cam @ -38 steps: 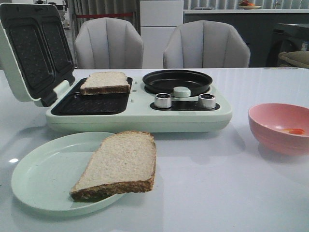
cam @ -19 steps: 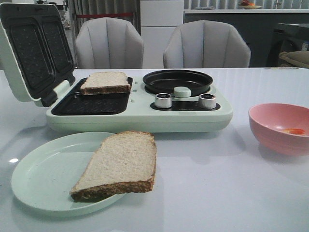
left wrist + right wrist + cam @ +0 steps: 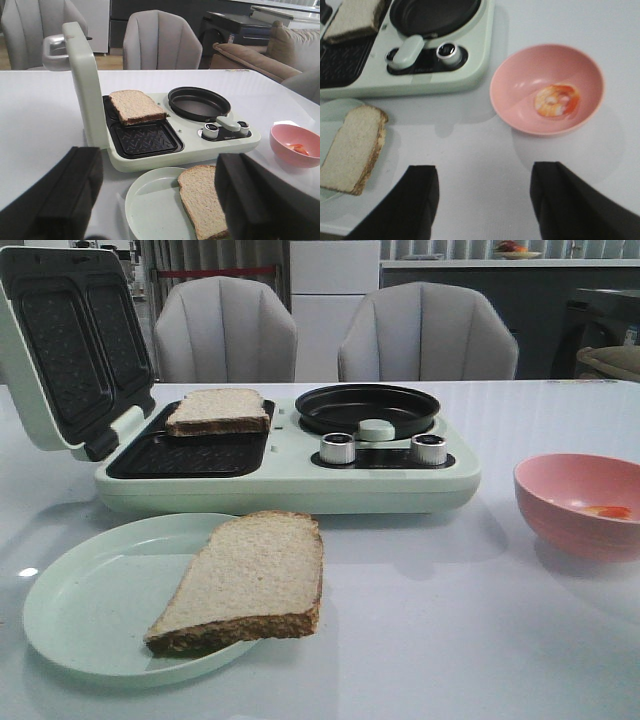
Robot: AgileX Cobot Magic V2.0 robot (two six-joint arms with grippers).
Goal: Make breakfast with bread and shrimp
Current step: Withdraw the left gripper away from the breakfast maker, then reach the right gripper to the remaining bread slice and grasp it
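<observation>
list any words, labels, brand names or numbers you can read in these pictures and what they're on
No text can be read in any view.
Breakfast maker: its pale green body shows no legible brand.
Two silver knobs: any markings around them are too small and blurred to read.
Pink bowl, plate, bread slices: no print or label.

Front cam is sitting low at table edge facing forward, left wrist cam is looking forward past its fingers, right wrist cam is looking down past its fingers, all sharing the breakfast maker (image 3: 290, 465).
</observation>
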